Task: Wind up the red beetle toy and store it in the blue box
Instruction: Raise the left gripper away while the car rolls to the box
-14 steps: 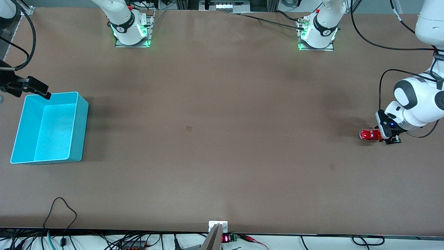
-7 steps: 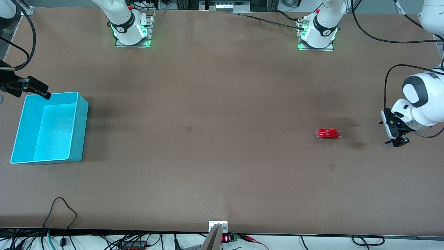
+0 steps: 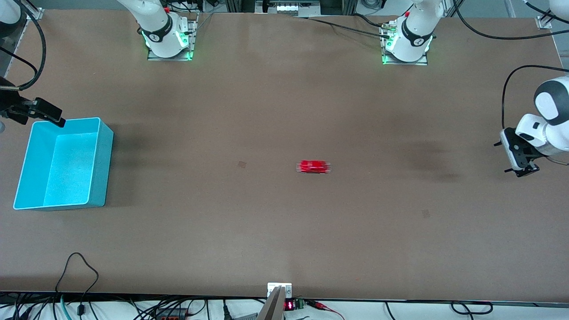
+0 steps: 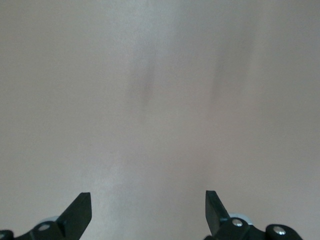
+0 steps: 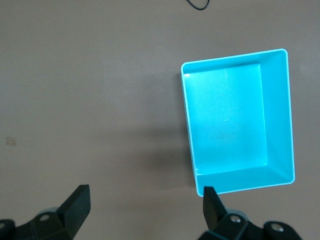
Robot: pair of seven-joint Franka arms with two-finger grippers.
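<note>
The red beetle toy (image 3: 314,166) sits alone on the bare bench (image 3: 284,231), about midway along it, well apart from the blue box (image 3: 100,164), which stands at the right arm's end. The toy looks smeared along its length in the front view, so it is probably rolling under its own spring; if so, the winding part is likely done. No gripper touches it.

The left gripper (image 3: 521,171) hangs over the left arm's end of the bench, much farther from the box than the toy is. In the left wrist view its fingers (image 4: 80,212) are spread wide with only bench surface between them. The right gripper (image 3: 52,116) hovers just beside the box's corner that lies farthest from the front camera; the right wrist view shows its fingers (image 5: 76,202) parted as well, holding nothing, with the whole open box (image 5: 277,112) below.

The box is empty, so the storing half is all still to do: the toy must be caught, lifted and set inside. Since the toy lies between the two arms, I judge either could take it, though the right gripper is already stationed at the box.
</note>
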